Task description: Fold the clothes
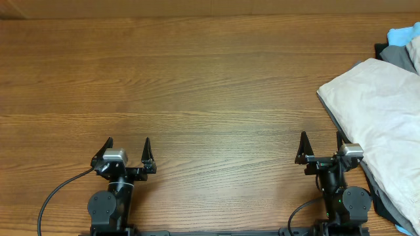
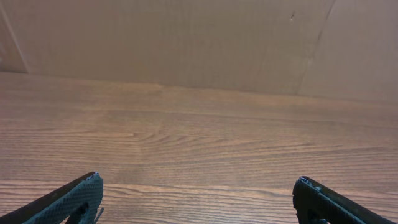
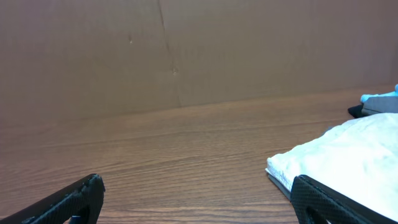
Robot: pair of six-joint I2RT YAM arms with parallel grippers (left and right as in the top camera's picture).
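Tabletop [image 1: 197, 78] bears cream shorts [image 1: 380, 111], seemingly folded, beside the wide-spread right hand [image 1: 321, 137].

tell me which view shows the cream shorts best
Overhead: it shows most of the cream shorts, lying over a grey garment. The right wrist view catches only one corner; the left wrist view shows none of them.

Cream shorts [image 1: 380, 105], faintly mottled, against a warm brown table [image 1: 197, 78] streaked with darker wood grain. Beside them, a grey garment [image 1: 398, 54] and a light blue garment [image 1: 400, 34]. The left gripper [image 1: 128, 141] and right gripper [image 1: 321, 136] are black, each topped with a silver-grey block, their fingers [image 2: 74, 199] finely speckled. A black cable [image 1: 59, 190]; a plain tan wall [image 2: 186, 43].
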